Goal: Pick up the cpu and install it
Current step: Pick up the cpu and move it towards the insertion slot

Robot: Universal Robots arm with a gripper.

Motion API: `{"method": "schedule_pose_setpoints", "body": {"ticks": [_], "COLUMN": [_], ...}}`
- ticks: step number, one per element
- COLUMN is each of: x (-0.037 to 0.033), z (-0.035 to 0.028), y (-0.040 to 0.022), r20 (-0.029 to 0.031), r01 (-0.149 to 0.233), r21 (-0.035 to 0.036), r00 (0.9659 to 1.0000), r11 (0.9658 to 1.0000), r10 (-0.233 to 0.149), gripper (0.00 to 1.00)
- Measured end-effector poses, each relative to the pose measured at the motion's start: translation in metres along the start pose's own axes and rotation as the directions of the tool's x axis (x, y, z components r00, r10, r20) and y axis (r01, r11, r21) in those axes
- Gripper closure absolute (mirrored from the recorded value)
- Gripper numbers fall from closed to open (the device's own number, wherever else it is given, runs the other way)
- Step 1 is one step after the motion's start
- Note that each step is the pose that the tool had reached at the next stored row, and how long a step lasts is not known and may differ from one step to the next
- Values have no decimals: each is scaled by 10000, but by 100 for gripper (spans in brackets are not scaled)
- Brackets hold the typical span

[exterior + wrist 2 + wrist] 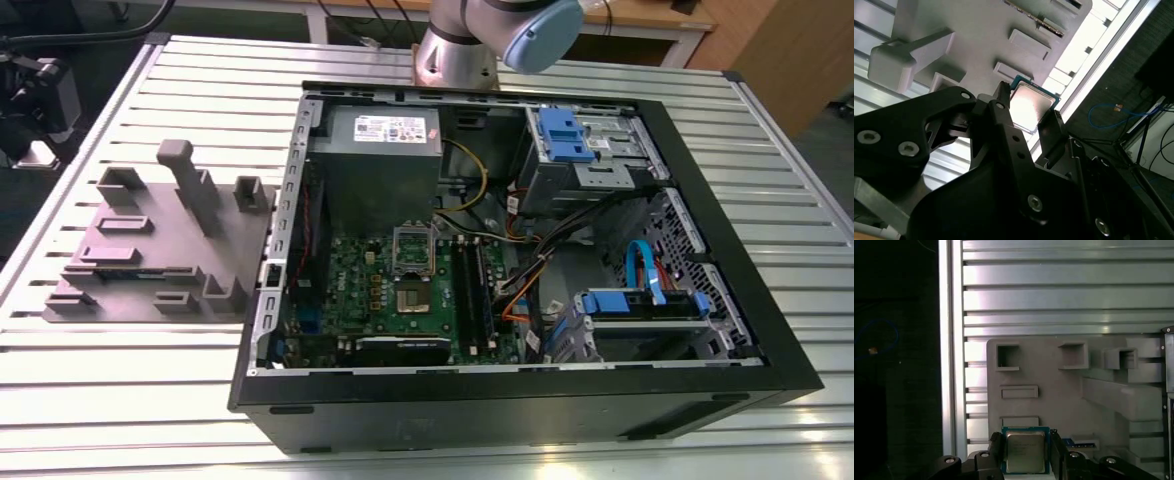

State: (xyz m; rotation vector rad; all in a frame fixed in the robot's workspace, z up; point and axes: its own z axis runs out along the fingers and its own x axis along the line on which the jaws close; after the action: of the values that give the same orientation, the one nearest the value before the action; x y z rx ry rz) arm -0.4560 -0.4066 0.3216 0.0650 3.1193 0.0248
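Slatted table (1054, 290) and grey fixture (1054, 385) lie below — jaws clamped on opposite edges of the cpu (1025, 450), clear of both.

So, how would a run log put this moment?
gripper: shut on cpu | cpu: held above grey holder tray | stage: picked up, not installed

- In the exterior view, even overhead light brightens the slatted table (107, 400) around the grey tray (160, 250). The open computer case (534, 405) beside the tray is shaded inside.
- In the second wrist view, glare whitens the cpu (1026, 100) top and the slats just beyond the tray. The gripper (1029, 106) in front of the tray is a dark mass.
- In the first wrist view, the slats past the tray gleam in bands, and the floor (899, 365) beside it is near black.
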Motion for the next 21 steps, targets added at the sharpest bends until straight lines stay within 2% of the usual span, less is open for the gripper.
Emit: {"method": "schedule_pose_setpoints", "body": {"ticks": [21], "x": [-3], "z": [-111], "y": [2], "r20": [-1], "r01": [0], "r21": [5], "r00": [10000], "r11": [10000], "r10": [0], "gripper": [53]}}
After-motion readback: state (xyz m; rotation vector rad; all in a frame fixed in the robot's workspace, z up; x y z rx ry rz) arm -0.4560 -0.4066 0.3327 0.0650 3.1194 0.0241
